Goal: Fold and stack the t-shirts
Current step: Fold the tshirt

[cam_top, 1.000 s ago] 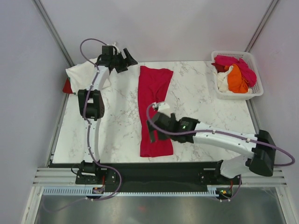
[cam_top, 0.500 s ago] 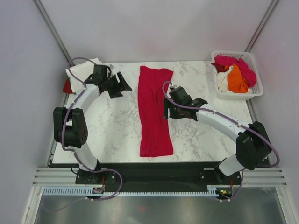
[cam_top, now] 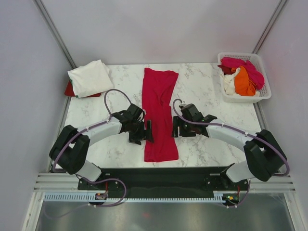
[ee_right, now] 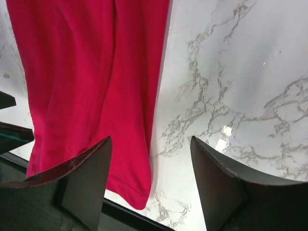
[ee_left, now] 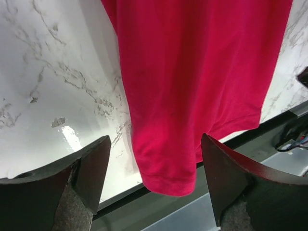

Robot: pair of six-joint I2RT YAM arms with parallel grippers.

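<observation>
A crimson-red t-shirt lies folded into a long strip down the middle of the marble table. Its hem reaches the near edge in the left wrist view and the right wrist view. My left gripper is open just left of the strip's lower part, low over the table. My right gripper is open just right of the strip. A folded cream-white t-shirt lies at the far left corner on something dark red. Pink, orange and white shirts fill the basket.
A white lattice basket stands at the far right corner. The table's near edge and a dark frame rail run just below the shirt's hem. Grey walls close the cell on three sides.
My left arm has swung from the far left corner down to the red shirt's left side. My right gripper has gone from over the shirt to its right edge.
</observation>
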